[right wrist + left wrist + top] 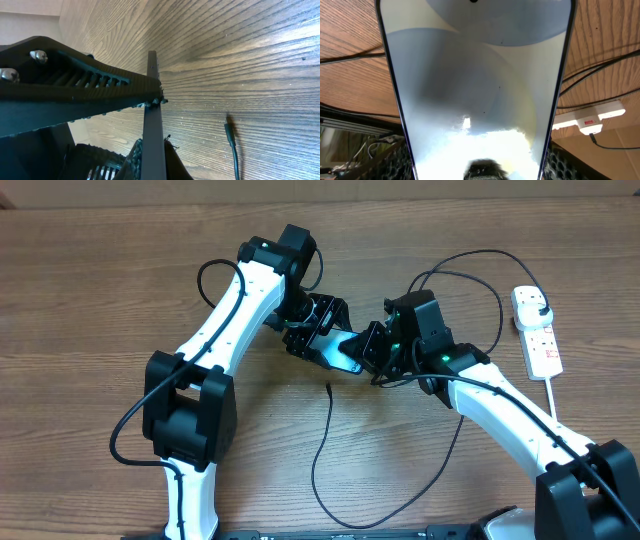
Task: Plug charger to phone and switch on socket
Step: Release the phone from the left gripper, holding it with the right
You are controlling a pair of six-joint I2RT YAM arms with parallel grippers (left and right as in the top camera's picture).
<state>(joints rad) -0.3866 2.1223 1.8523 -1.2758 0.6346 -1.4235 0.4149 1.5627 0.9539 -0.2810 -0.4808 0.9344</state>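
The phone (340, 352), its light-blue screen glowing, is held well above the table between both grippers. My left gripper (318, 330) is shut on its two long edges; the screen (480, 75) fills the left wrist view. My right gripper (378, 352) is shut on the phone's other end, which shows edge-on (152, 100) between its fingers (152, 160). The charger's connector tip (329, 387) lies loose on the table below the phone and also shows in the right wrist view (229, 132). Its white plug (540, 308) sits in the white socket strip (538, 340).
The black charger cable (330, 480) loops across the front of the table and back up behind my right arm to the strip. The strip's thick white cord (553, 395) runs toward the front right. The strip also shows in the left wrist view (590, 117).
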